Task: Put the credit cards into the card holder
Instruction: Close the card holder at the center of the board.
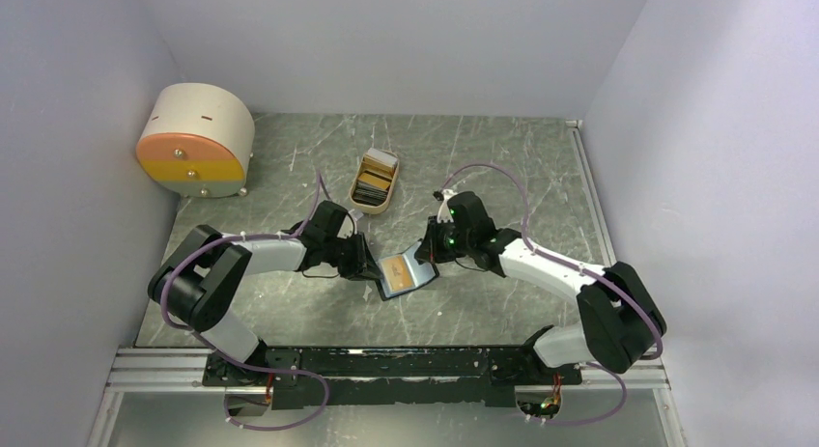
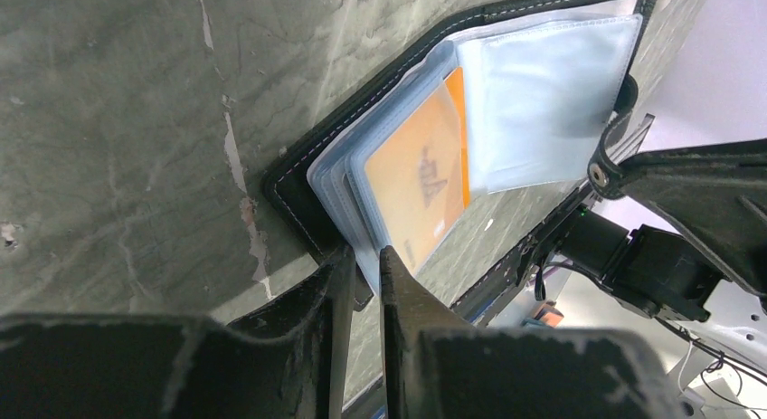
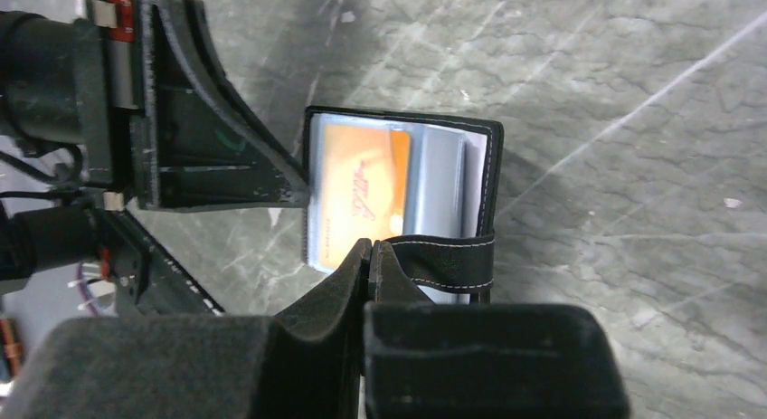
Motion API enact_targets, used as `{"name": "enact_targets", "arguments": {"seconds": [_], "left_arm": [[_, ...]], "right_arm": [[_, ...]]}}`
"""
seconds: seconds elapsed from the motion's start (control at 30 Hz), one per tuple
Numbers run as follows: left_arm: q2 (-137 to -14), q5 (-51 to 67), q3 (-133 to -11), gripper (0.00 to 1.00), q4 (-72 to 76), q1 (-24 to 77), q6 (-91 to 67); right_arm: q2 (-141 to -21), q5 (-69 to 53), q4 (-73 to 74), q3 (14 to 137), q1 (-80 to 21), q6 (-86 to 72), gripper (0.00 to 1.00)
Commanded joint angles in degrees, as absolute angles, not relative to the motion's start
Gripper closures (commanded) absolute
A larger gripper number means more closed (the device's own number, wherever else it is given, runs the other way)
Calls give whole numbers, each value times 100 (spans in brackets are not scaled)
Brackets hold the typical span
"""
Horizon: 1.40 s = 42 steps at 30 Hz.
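Left claw (image 2: 364, 272) grips the open card holder (image 2: 543, 93) edge on the worktop (image 1: 483, 167); right claw (image 3: 371, 256) clenched at its strap (image 3: 448, 256). One orange card (image 2: 418, 179) pocketed; more credit cards (image 1: 375, 181) wait in the tray (image 1: 370, 208).

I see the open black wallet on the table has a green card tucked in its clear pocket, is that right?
Not quite. The card tucked in the clear pocket of the open black wallet on the table is orange, not green. The left wrist view shows it plainly.
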<state>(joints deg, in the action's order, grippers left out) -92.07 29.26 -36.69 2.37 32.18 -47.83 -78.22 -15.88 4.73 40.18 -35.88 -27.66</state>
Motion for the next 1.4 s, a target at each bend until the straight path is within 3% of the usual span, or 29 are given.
{"name": "enact_targets", "arguments": {"seconds": [0.0,0.37,0.57,0.9,1.37], "left_arm": [[-9241,3109,-3639,78,514,3177,-4799],[-8730,3122,-3408,76,443,2953,-4889],[-8253,3399,-2935,63,595,2558,-5090],[-8601,3952,-2466,43,1979,2553,-5662],[-9569,3695,-2554,40,3374,2637,-6322]], "right_arm": [[-7605,-2123,39,3922,-3624,-3050,100],[-7718,-3343,-1758,3277,-3727,-4220,100],[-8072,-3771,-2882,3050,-3799,-4878,100],[-7826,-3500,-2458,3129,-3500,-4703,100],[-7328,-3388,-2119,2686,-2876,-4437,100]]}}
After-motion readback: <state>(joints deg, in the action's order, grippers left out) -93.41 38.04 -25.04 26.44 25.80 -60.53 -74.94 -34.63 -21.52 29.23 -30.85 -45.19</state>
